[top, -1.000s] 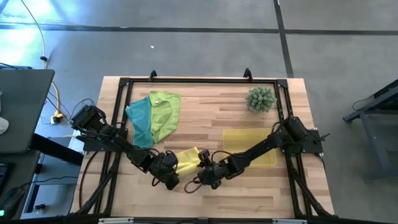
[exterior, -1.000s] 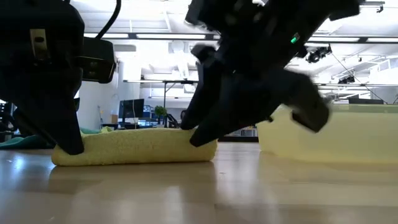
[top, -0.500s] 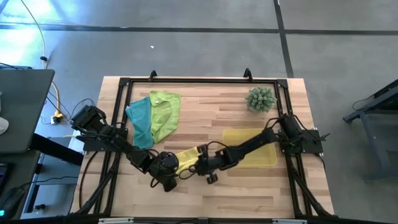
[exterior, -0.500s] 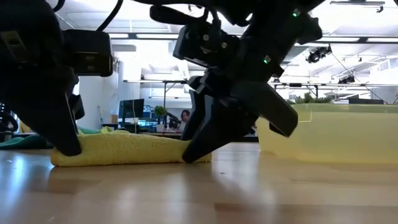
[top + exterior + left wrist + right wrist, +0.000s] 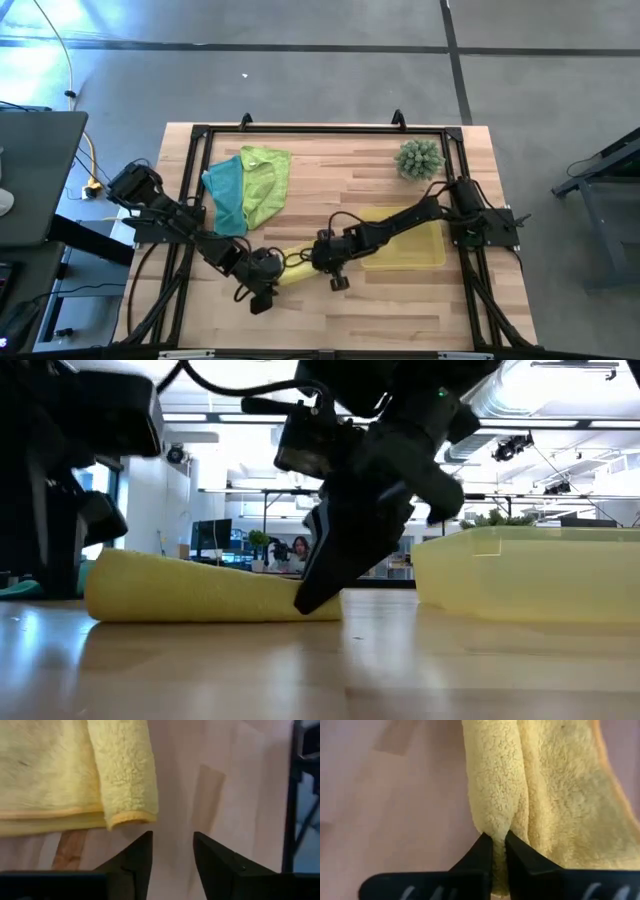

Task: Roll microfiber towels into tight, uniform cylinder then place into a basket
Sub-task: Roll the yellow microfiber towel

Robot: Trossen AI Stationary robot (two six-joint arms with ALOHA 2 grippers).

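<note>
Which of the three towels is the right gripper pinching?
The yellow towel, rolled at the table's front. The teal towel and green towel lie flat, untouched, at the back left.

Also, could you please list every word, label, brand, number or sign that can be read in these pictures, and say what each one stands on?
None: no text can be read in any view.
The yellow towel, basket, teal towel and green towel carry no print or tag.
The table is bare wood.
The arms show no legible marking.
Screens in the room behind, in the low view, are too small to read.
</note>
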